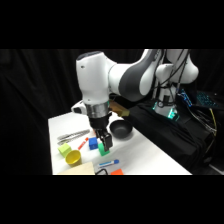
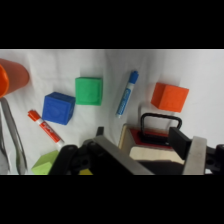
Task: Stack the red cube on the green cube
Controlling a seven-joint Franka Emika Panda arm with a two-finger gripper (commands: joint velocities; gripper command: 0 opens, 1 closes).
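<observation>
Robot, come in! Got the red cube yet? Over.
Gripper high over table, holding nothing seen. Red cube on table, apart from green cube. Blue marker lies between them.

A white table [image 1: 145, 150] stands before black curtains [image 1: 35, 85], with cabled equipment [image 1: 200, 100] at right.

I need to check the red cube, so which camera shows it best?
The wrist view: the red cube lies whole and unobstructed on the table. In the side view only an orange-red sliver shows at the table's front edge.
</observation>
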